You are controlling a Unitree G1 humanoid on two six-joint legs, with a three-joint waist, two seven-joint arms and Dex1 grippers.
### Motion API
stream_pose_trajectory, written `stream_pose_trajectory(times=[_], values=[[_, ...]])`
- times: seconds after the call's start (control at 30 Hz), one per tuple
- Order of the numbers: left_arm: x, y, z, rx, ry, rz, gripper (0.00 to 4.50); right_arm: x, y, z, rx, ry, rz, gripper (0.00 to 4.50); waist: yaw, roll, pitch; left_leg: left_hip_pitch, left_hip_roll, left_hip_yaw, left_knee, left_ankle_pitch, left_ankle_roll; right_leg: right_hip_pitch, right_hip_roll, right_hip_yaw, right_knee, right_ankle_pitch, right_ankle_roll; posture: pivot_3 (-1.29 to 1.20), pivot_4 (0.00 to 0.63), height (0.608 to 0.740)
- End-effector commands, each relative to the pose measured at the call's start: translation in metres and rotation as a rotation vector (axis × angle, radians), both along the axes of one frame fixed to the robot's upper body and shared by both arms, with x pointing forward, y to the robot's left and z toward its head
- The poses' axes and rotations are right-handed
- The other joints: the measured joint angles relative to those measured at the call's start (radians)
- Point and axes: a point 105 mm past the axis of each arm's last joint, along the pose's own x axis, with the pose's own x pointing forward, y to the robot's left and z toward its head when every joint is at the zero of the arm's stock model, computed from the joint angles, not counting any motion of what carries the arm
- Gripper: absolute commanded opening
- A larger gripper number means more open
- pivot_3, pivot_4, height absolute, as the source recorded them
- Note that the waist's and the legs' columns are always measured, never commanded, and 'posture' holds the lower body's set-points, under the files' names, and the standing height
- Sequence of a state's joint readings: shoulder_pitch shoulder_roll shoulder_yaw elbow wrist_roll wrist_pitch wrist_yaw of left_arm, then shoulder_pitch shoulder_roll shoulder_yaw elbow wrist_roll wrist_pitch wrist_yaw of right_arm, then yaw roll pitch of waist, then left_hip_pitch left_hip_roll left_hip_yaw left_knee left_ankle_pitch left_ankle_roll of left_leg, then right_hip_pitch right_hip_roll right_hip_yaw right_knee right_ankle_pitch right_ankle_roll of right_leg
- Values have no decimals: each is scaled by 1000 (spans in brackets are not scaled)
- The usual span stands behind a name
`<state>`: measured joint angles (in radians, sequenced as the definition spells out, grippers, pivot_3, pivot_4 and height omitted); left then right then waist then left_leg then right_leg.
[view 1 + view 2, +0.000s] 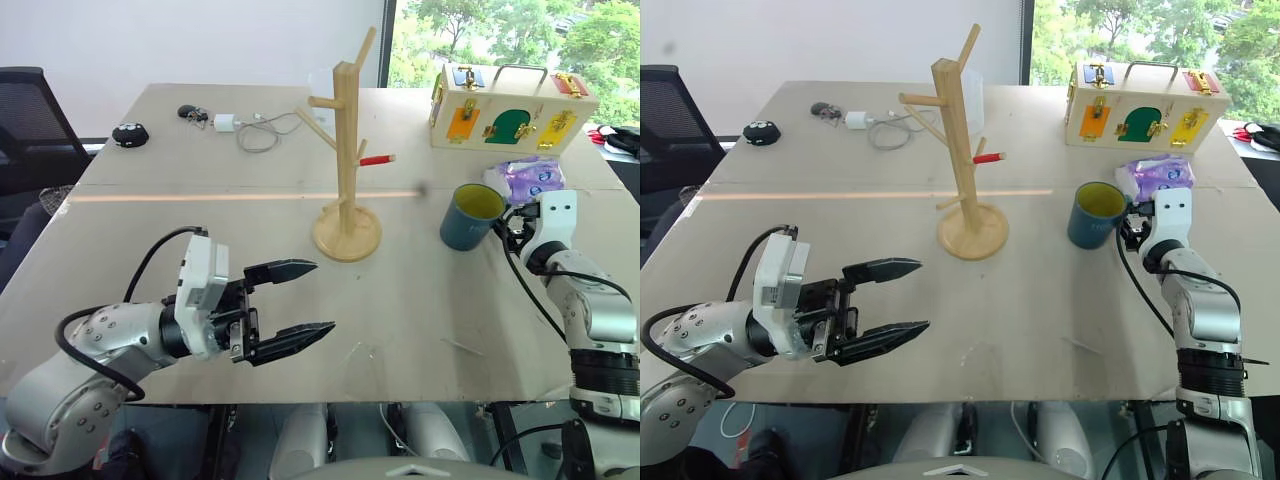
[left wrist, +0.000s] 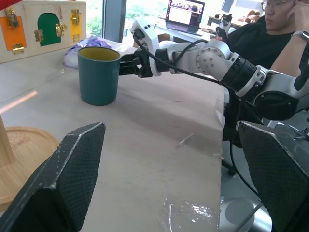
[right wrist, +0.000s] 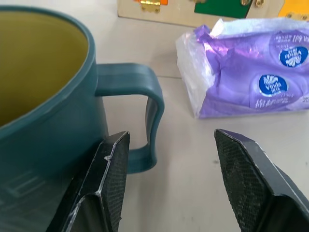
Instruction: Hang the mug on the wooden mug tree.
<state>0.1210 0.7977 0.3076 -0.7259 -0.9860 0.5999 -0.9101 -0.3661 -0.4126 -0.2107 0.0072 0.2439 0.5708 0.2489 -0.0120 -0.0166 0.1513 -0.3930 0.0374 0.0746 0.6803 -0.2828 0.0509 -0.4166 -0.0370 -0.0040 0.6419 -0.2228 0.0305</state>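
Note:
The dark teal mug [image 1: 468,222] with a yellow-green inside stands upright on the table, to the right of the wooden mug tree [image 1: 345,150]. Its loop handle [image 3: 150,113] points toward my right gripper [image 1: 508,224]. That gripper is open, level at the mug's side, and the handle lies between its fingers [image 3: 113,164] without either one pressing it. The mug tree stands on its round base [image 1: 347,238] at the table's middle, with one red-tipped peg [image 1: 378,159]. My left gripper [image 1: 322,296] hangs open and empty near the table's front edge, pointing right.
A cream box with coloured doors [image 1: 512,108] stands at the back right, with a purple tissue pack [image 1: 530,178] just behind the mug. A charger with cable [image 1: 245,128] and a small black object [image 1: 130,133] lie at the back left. A person [image 2: 270,19] sits beyond the table's right side.

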Motion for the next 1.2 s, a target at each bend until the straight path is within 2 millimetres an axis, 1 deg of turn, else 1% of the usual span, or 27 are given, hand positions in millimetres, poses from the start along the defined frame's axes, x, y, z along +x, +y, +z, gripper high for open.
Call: stream_pose_trajectory(times=[0.03,0.43,0.47,0.5,0.57,0.6,0.63,0.67,0.83,1.0,1.07,1.13,1.2], values=[[-5,0,9,-8,-58,-5,4500,6,5,14,-9,-64,20,2786,-1,0,0,0,0,0,0,0,0,0,0,0,0,0,0,0,150,740],[-7,8,3,-5,-53,44,4500,22,19,11,2,-75,73,2786,-2,1,0,0,0,0,0,0,0,0,0,0,0,0,0,0,150,740],[-6,8,3,-6,-54,49,4500,23,21,11,4,-77,79,2265,-2,1,1,0,0,0,0,0,0,0,0,0,0,0,0,0,150,740],[-6,9,3,-7,-55,52,4500,24,21,11,6,-78,83,2024,-2,1,1,0,0,0,0,0,0,0,0,0,0,0,0,0,150,740],[-6,9,3,-7,-57,57,4500,24,23,13,10,-84,93,1139,-2,1,1,0,0,0,0,0,0,0,0,0,0,0,0,0,150,740],[-6,8,3,-8,-56,59,4500,23,24,14,12,-89,100,888,-2,1,1,0,0,0,0,0,0,0,0,0,0,0,0,0,150,740],[-6,8,3,-9,-56,60,4500,22,25,15,17,-94,108,317,-2,1,1,0,0,0,0,0,0,0,0,0,0,0,0,0,150,740],[-6,8,3,-9,-56,61,4500,20,26,16,19,-98,115,46,-2,1,1,0,0,0,0,0,0,0,0,0,0,0,0,0,150,740],[-5,7,2,-10,-52,64,4500,12,27,25,24,-118,127,46,-2,1,1,0,0,0,0,0,0,0,-1,0,0,0,0,0,150,740],[-1,8,1,-19,-47,76,4500,-2,28,41,36,-152,156,46,-1,2,1,-1,0,0,-1,0,0,-2,-1,0,0,0,0,0,150,740],[1,9,1,-32,-45,91,4500,-9,31,52,36,-173,190,46,-1,2,1,-2,0,0,-1,0,0,-3,-1,0,0,0,0,0,150,740],[3,12,2,-35,-49,105,4500,-21,36,67,21,-204,266,46,0,2,1,-2,0,0,-1,0,0,-3,-1,0,0,0,0,0,150,740],[7,17,4,-60,-61,146,4500,-38,49,83,1,-233,406,46,2,2,2,-4,0,0,-1,0,0,-4,-1,0,0,0,0,0,150,740]])
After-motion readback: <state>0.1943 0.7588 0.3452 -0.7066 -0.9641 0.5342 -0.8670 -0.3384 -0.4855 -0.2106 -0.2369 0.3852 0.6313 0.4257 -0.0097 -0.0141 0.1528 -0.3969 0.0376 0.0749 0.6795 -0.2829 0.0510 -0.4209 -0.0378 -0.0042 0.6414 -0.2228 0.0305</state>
